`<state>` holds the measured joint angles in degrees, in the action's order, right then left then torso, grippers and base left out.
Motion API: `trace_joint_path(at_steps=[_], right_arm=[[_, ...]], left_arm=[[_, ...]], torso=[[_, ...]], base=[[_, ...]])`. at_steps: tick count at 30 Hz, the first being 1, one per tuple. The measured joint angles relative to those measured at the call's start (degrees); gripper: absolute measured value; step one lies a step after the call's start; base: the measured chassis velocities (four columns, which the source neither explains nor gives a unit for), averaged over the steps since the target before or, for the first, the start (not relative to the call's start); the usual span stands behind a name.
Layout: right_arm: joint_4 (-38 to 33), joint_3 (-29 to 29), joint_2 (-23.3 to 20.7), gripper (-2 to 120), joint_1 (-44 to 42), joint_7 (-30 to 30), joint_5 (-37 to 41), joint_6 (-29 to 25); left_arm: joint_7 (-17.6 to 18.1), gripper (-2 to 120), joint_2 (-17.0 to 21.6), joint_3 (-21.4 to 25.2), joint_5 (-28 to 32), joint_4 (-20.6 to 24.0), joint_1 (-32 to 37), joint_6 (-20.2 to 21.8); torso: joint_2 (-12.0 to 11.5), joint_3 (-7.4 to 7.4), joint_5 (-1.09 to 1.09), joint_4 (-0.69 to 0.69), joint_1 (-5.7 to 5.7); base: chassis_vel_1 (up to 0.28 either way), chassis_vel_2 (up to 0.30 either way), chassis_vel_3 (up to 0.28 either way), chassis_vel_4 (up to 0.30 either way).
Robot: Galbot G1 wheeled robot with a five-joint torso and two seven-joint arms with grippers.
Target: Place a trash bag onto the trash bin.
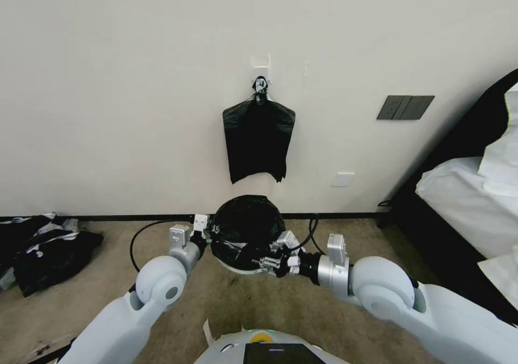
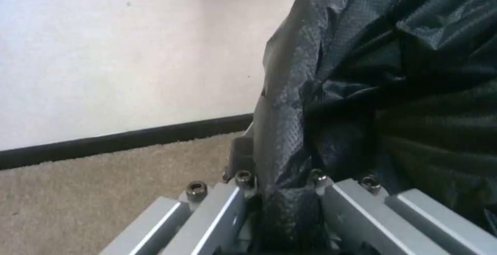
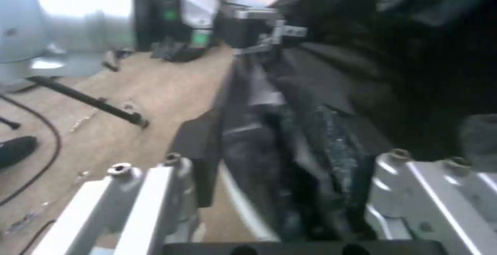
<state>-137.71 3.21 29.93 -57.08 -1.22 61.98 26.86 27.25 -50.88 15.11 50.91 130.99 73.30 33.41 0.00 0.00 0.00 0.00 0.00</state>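
The trash bag (image 1: 245,226) sits low in the middle of the head view, spread like a black cap over the top of the trash bin (image 1: 237,268), and a thin white curve of the bin's rim peeks out under its near edge. The left claw (image 1: 208,235) is at the bag's left side, and the left wrist view shows it clenched on a fold of the black film (image 2: 290,208). The right claw (image 1: 272,261) is at the near right side, and the right wrist view shows it opening at the bag's edge (image 3: 331,158) right by the white rim (image 3: 243,204). The step in hand looks like pulling the bag's mouth down around the rim. The job seems close to done, but the near rim is not covered yet. The next move likely needs both claws to tug the film lower and outward, gently, since the film is thin and could tear or slip off. The wall (image 1: 135,83) is close behind the bin, with a bundle of bags (image 1: 258,140) hanging above. The carpet (image 1: 237,310) in front is open. A bed (image 1: 469,191) stands at the right, and a cloth pile (image 1: 48,248) lies well apart at the left.
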Motion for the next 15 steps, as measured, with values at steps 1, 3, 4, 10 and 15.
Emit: trace_joint_path(at_steps=[1, 3, 4, 10, 15], right_arm=[[0.5, 0.1, 0.0, 54, 0.3, 0.0, 0.2, 0.0], [1.6, 0.4, 0.1, 63, 1.0, -0.3, 0.5, 0.0], [1.6, 0.4, 0.1, 63, 1.0, -0.3, 0.5, 0.0], [4.5, 1.6, 0.6, 86, 2.5, -1.5, 4.2, 2.0], [5.5, 3.0, 2.1, 79, 2.5, -1.5, 6.9, 3.3]], left_arm=[[-0.2, 1, 0.0, 0.0, -0.1, 0.1, 0.1, 0.0], [-0.5, 1, 0.1, 0.1, -0.3, 0.3, 0.3, 0.0], [-0.5, 1, 0.1, 0.1, -0.3, 0.3, 0.3, 0.0], [-0.9, 1, 0.2, -0.1, -0.3, 0.7, 0.2, -0.1], [-1.0, 1, 0.1, -0.4, -0.3, 1.0, 0.1, -0.1]], torso=[[0.0, 0.00, 0.00, 0.00, 0.00], [0.0, 0.00, 0.00, 0.00, 0.00], [0.0, 0.00, 0.00, 0.00, 0.00], [0.0, 0.00, 0.00, 0.00, 0.00], [0.0, 0.00, 0.00, 0.00, 0.00]], base=[[0.000, 0.000, 0.000, 0.000], [0.000, 0.000, 0.000, 0.000], [0.000, 0.000, 0.000, 0.000], [0.000, 0.000, 0.000, 0.000], [0.000, 0.000, 0.000, 0.000]])
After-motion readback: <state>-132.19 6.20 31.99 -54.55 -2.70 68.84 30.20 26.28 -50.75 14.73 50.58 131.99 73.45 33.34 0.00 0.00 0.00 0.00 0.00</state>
